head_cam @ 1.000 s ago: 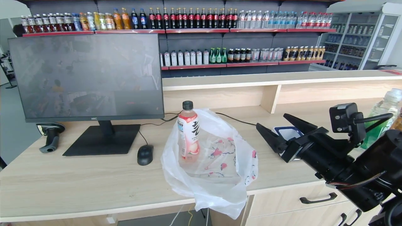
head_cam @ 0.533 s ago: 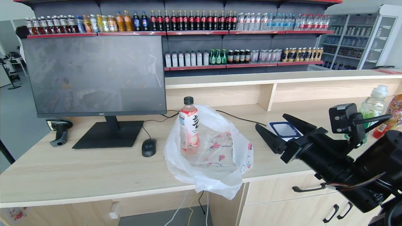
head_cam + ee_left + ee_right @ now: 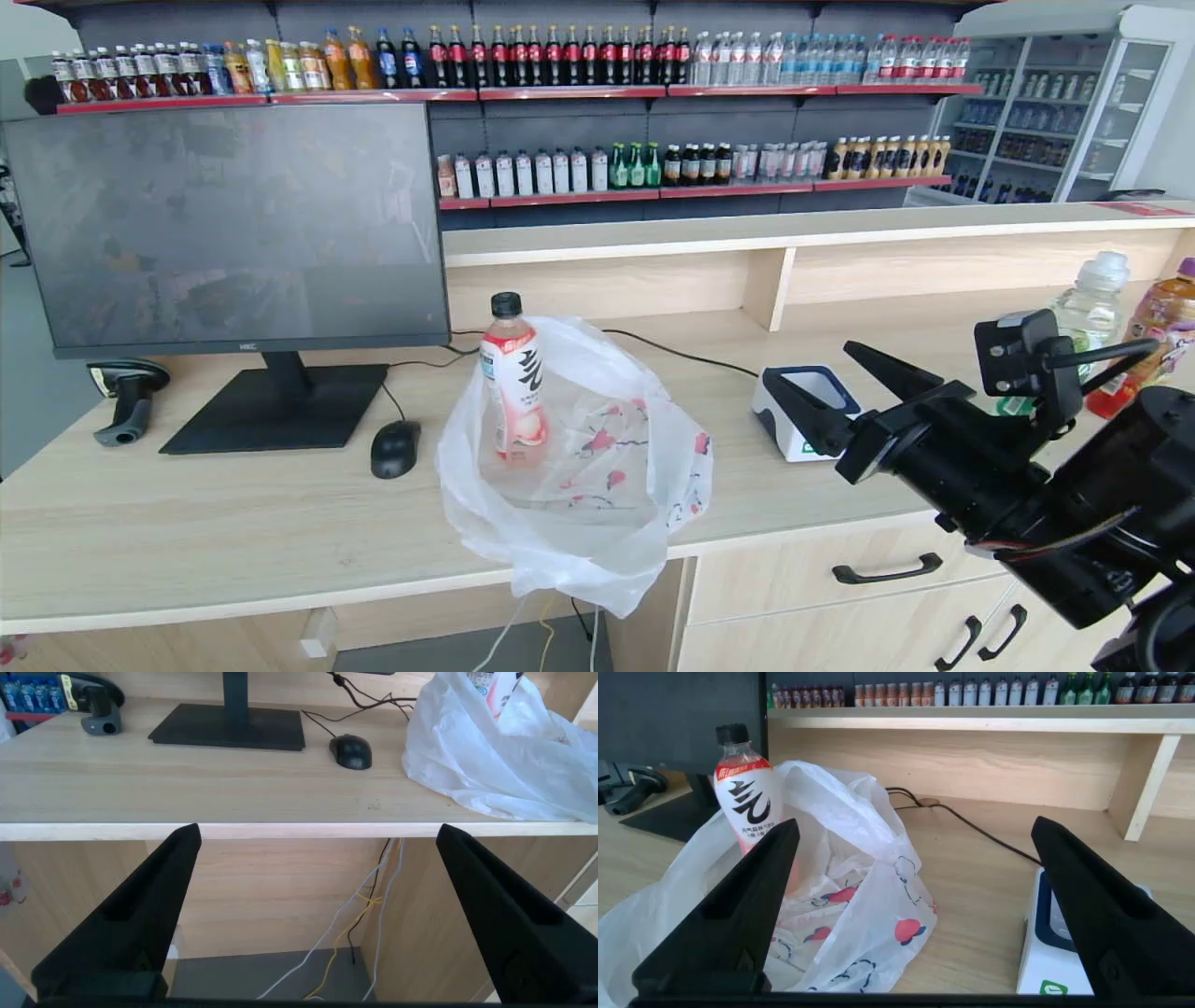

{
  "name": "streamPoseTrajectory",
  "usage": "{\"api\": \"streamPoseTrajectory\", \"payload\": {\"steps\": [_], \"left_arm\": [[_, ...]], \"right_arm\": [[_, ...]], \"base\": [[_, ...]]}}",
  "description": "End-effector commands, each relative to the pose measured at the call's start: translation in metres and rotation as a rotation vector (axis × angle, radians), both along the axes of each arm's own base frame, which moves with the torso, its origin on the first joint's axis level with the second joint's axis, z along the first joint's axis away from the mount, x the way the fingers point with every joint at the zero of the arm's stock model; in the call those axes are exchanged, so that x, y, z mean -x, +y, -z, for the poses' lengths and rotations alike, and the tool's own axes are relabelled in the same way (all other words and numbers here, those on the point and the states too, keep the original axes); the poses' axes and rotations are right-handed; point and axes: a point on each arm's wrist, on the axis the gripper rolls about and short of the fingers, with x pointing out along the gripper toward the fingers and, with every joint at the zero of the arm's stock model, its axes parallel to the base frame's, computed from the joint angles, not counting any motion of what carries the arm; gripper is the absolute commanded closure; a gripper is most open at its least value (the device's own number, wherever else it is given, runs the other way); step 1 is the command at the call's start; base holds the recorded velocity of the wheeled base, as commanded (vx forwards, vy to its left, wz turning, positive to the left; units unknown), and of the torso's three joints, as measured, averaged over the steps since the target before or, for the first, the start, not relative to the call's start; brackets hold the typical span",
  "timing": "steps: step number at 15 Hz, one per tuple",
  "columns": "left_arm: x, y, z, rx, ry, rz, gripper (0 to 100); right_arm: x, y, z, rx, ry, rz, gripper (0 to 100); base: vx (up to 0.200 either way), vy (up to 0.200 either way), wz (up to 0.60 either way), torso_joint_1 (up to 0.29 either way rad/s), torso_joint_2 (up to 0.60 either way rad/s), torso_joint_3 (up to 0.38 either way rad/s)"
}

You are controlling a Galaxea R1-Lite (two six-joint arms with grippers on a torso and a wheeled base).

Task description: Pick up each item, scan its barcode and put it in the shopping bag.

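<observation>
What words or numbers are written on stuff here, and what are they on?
Nothing reads clearly enough to quote.
Bottle in the shopping bag: bold dark label marks, unreadable.
Monitor: tiny mark on frame, too small.
Scanner: green patch, blurred.
Shelf bottles: labels too small.

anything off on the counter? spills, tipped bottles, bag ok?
No spills or damage. The pink bottle stands upright in the shopping bag. Only oddity: the bag sags over the front edge of the counter, so it might slip as more goes in.
</observation>
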Motion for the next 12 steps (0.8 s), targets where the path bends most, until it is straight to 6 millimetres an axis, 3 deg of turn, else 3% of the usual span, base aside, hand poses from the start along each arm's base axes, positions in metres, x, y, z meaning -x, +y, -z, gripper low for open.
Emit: {"api": "streamPoseTrajectory", "payload": {"steps": [1,12], "left_arm": [[0.0000,0.0000,0.0000,0.001,-0.001,0.000,0],[0.0000,0.0000,0.0000,0.002,-0.001,0.000,0]], "right_arm": [[-0.0007,0.0005,0.0014,0.002,0.004,-0.001,0],[-0.0021,0.0007,0.0009,0.001,0.002,0.001,0]], "base": [[0.000,-0.200,0.00,0.002,0.01,0.002],[0.000,-0.200,0.00,0.001,0.00,0.003]]}}
